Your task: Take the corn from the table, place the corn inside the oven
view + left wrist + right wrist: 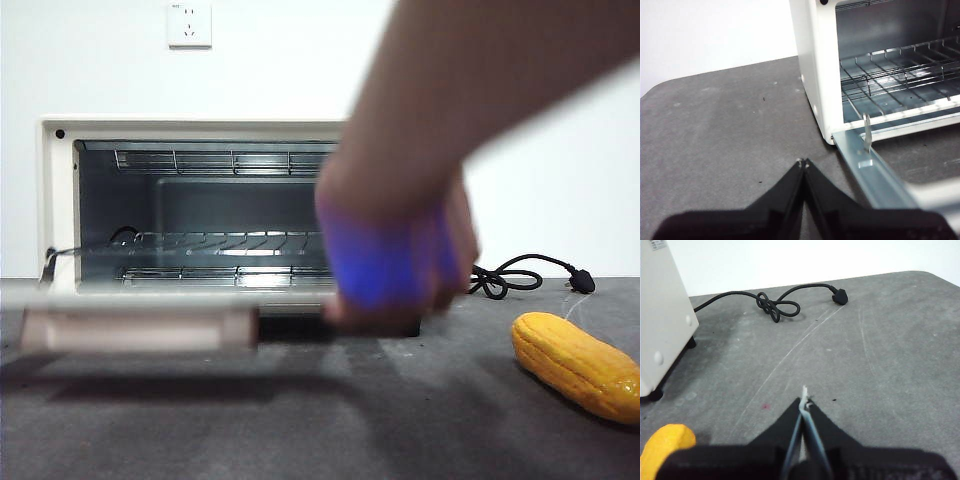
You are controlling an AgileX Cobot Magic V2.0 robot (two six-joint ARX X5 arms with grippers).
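Observation:
The corn (578, 364) lies on the table (300, 420) at the front right, apart from the oven (58, 200); its yellow end (662, 450) shows beside my right gripper (804, 402), which is shut and empty well above the table. The oven stands open with its door (130, 325) swung down and its wire rack (220, 242) bare. A blurred human hand (400, 250) is in front of the oven. Near the oven's left front corner (812, 60), by the door's hinge edge (875, 175), my left gripper (802, 162) hangs shut and empty. Neither gripper shows in the front view.
The oven's black cord (520, 275) lies coiled on the table right of the oven, its plug (840, 296) further out. A wall socket (189, 24) sits on the white wall behind. The person's forearm crosses the front view from the upper right.

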